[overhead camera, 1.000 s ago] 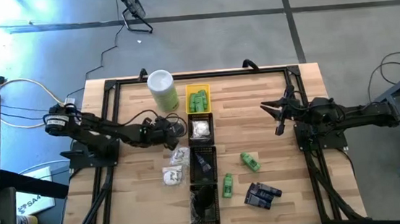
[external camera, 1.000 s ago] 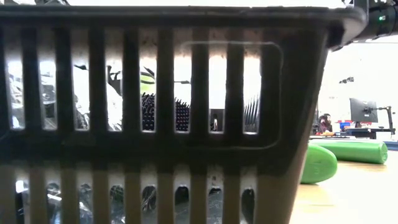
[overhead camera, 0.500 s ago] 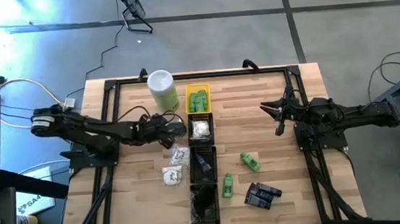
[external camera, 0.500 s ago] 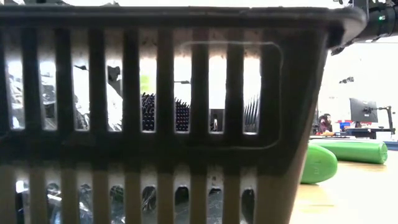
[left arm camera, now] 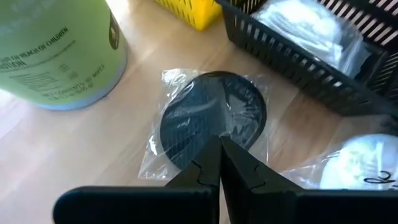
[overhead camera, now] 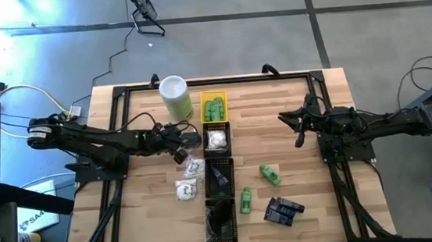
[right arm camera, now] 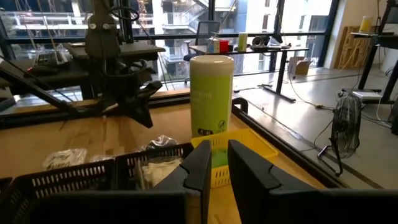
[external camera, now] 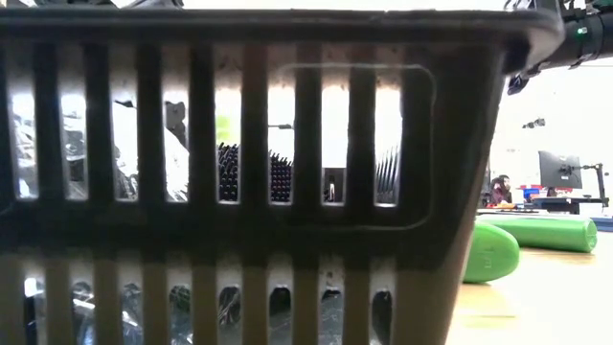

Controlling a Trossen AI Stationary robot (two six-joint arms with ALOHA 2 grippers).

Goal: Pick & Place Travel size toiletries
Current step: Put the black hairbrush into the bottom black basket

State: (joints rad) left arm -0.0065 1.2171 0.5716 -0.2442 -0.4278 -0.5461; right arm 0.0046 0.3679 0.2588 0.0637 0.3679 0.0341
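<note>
My left hand [left arm camera: 219,144] is fully closed above a black puck [left arm camera: 213,118] beside the canister [overhead camera: 175,98] on the bench [overhead camera: 298,161]. Right hand [overhead camera: 298,123] hovers nearly closed, empty.

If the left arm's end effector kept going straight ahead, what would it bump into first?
Probably the black round puck in clear wrap. The shut left end effector points straight at it, though they don't touch yet.

You have two matte black arms built of slim jointed segments. Behind the left claw [overhead camera: 177,142] the arm ends in a black motor housing with white and yellow cables attached. The right claw [overhead camera: 298,125] has two flat, tapered black fingers [right arm camera: 200,169].
</note>
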